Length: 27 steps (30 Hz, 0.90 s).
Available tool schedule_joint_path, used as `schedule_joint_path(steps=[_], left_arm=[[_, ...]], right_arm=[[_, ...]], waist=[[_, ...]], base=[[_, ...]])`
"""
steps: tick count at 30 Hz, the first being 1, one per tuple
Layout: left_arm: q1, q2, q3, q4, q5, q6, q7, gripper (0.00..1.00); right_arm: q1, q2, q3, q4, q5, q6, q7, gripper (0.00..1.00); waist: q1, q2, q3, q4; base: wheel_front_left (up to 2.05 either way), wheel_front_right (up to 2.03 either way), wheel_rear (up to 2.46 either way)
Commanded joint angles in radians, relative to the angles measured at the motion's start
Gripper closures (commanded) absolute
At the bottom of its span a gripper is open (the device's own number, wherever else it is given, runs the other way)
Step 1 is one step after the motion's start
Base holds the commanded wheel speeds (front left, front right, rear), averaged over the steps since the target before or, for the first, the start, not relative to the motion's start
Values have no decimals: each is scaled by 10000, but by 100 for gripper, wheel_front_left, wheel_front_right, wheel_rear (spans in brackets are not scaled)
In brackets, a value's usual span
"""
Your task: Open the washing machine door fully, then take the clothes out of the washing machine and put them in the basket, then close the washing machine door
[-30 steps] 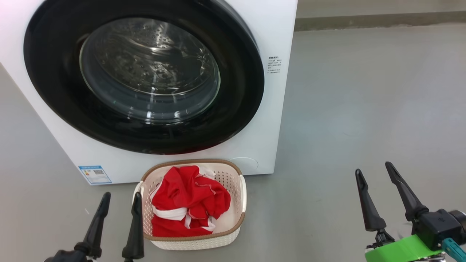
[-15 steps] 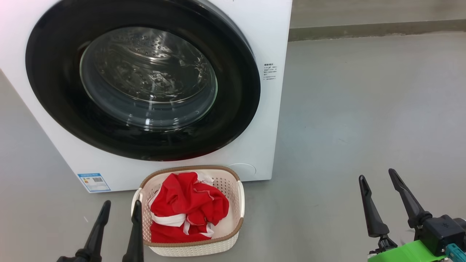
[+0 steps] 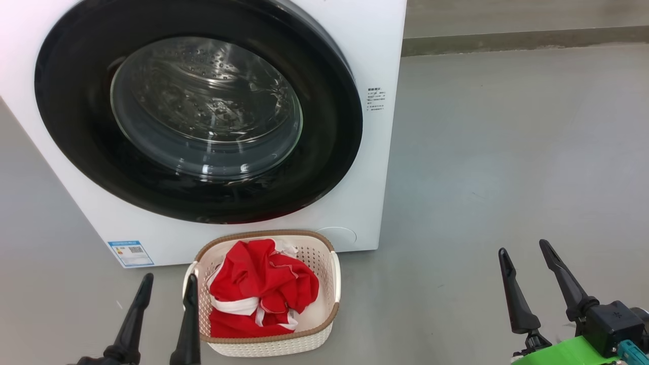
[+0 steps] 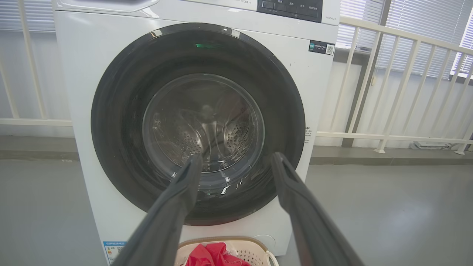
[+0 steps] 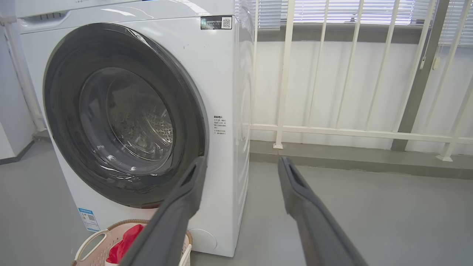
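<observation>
The white washing machine (image 3: 377, 167) stands in front of me, and the washing machine door (image 3: 329, 126), black with a glass bowl, lies flat against its front. Through the glass I see bare steel drum. On the floor before the machine, the basket (image 3: 263, 235) holds the red clothes (image 3: 258, 284). My left gripper (image 3: 169, 278) is open just left of the basket, touching nothing. My right gripper (image 3: 523, 247) is open over bare floor far to the right. The left wrist view shows my left gripper (image 4: 236, 157) open, pointing at the door (image 4: 122, 111). My right gripper (image 5: 242, 159) is open too.
Grey floor (image 3: 507, 152) runs to the right of the machine up to a low curb (image 3: 507, 43). A white railing (image 5: 284, 74) and blinds stand behind it. A blue label (image 3: 130, 252) sits low on the machine's front.
The whole head picture has slid down a little, so the camera moved. Both grippers sit slightly lower in it and stay open. Door, basket and clothes are as before.
</observation>
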State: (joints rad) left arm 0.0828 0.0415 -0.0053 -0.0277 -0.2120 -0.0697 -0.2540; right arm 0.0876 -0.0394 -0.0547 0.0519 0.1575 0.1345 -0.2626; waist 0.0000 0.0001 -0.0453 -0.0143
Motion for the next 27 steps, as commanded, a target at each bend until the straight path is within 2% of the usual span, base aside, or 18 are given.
schedule_joint_path(steps=[1,6,7,14,18,22,27], left_arm=[[-190,87,283,-303,10,-9,-78,0],[-186,87,144,-361,-158,-231,-78,0],[2,-4,-158,-19,-93,-137,2,100],[146,-73,-229,594,-303,-141,110,100],[75,-50,-190,671,-879,-159,241,100],[7,-34,-160,748,-1336,-174,344,100],[-87,-14,-120,851,-1906,-194,475,100]], right_arm=[[-207,-109,214,-219,11,-38,8,0],[-213,-108,196,-272,38,-38,8,0],[1,7,6,30,7,2,-4,100],[202,147,60,630,228,1,42,100],[128,111,62,668,839,0,171,100],[56,85,65,719,1323,-2,274,100],[-41,55,65,778,1926,-3,403,100]], waist=[[0,-1,5,17],[0,-1,55,73],[0,-1,49,65],[0,-1,55,66],[23,-1,50,69],[2,-1,80,71],[0,-1,103,75]], base=[[0,0,0],[0,0,0],[0,0,0],[0,0,0],[0,0,0],[0,0,0],[0,0,0]])
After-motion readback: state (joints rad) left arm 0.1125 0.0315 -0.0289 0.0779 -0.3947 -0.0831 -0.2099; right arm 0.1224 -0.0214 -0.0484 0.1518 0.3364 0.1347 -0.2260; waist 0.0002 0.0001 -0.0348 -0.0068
